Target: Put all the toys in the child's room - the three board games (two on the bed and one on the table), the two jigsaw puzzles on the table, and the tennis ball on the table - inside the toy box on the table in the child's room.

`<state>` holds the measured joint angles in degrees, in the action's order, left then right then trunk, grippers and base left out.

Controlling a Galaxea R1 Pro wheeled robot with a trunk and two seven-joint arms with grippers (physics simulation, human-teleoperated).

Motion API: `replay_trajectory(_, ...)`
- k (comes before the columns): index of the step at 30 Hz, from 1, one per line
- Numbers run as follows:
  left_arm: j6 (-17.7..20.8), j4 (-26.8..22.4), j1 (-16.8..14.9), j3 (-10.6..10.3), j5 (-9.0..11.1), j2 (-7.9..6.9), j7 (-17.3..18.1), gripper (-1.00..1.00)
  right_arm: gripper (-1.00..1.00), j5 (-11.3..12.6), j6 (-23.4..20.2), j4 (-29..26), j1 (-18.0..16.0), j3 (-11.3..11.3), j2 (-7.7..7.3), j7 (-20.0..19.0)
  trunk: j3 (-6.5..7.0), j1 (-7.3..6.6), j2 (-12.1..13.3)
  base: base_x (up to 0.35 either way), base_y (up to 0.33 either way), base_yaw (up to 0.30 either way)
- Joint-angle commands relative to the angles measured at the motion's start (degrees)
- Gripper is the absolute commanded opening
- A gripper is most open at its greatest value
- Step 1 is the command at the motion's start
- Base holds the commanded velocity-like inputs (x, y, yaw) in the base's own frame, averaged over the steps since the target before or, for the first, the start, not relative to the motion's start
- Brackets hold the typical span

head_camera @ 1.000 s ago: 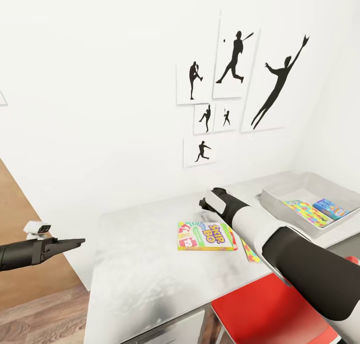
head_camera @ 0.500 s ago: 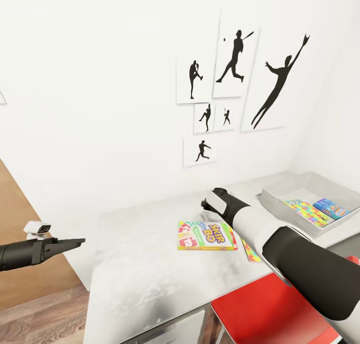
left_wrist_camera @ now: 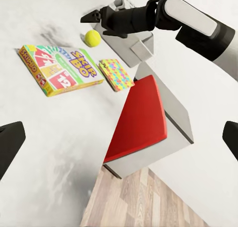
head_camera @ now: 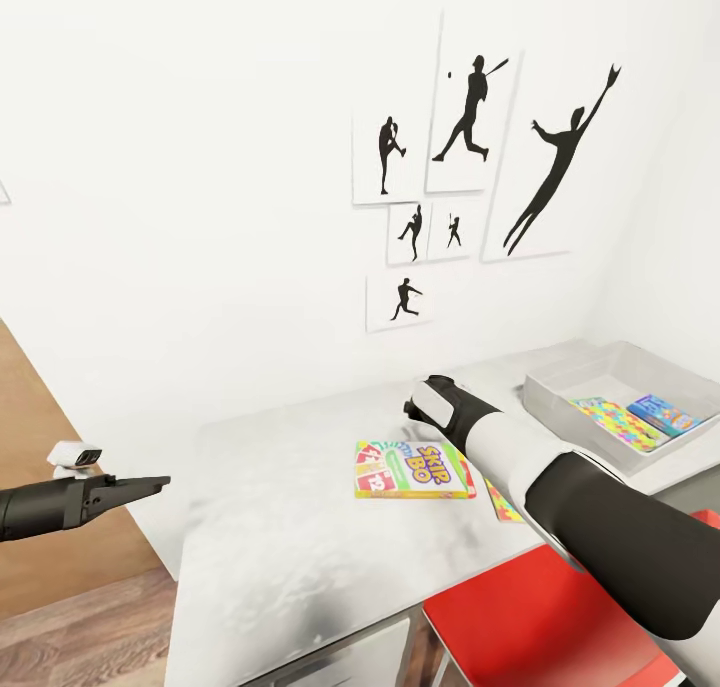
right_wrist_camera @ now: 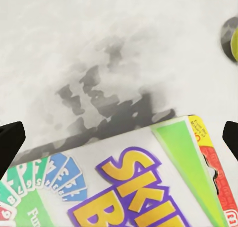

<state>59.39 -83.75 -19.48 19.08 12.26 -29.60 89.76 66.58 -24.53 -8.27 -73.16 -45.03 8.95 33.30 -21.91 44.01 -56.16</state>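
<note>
From the head camera, your right arm is reaching forward over the table (head_camera: 270, 527), and its wrist is hiding the right gripper (head_camera: 413, 404), so you cannot tell there how far it is open. The SKIP-BO box (head_camera: 413, 470) is lying flat on the light-grey top just below that wrist. A jigsaw puzzle (head_camera: 500, 503) is peeking out from under your forearm, just beside the box. The toy box (head_camera: 560, 402) is sitting at the far right of the table, and it is already holding a second jigsaw puzzle (head_camera: 617, 423) and the small blue board game (head_camera: 662, 414) side by side. Your left gripper (head_camera: 140, 487) is hanging off the table's left end, over the wood floor (head_camera: 80, 637), gripping nothing. A red chair (head_camera: 530, 617) is standing under the table edge, below your right arm.

Through the left wrist camera, your left fingers (left_wrist_camera: 11, 140) are showing at both edges of the picture, spread wide apart with nothing between them. The tennis ball (left_wrist_camera: 92, 37) is resting on the table near the SKIP-BO box, off to one side of the right gripper's tips, which are standing slightly parted and not touching the ball.

Through the right wrist camera, your right fingers (right_wrist_camera: 10, 138) are sitting far apart at the picture's edges, holding nothing. The SKIP-BO box is lying close beneath them, and the ball's edge is showing at the side of the frame
</note>
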Motion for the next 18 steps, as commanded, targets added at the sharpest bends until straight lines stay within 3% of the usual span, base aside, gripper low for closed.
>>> replay_trajectory(1, 0.61, -0.01, -0.03, 0.0, -0.04, -0.02, 0.24, 1.0, 1.0, 0.27, -0.34, -0.08, -0.05, -0.41, -0.01, 0.28, -0.25, 0.23, -0.45, 0.0, 0.0, 0.0)
replay_trajectory(18, 0.61, -0.01, -0.03, 0.0, -0.03, -0.02, 0.24, 1.0, 1.0, 0.28, -0.34, -0.08, -0.05, -0.41, 0.02, 0.28, -3.12, 3.74, -6.87, 0.0, 0.0, 0.0)
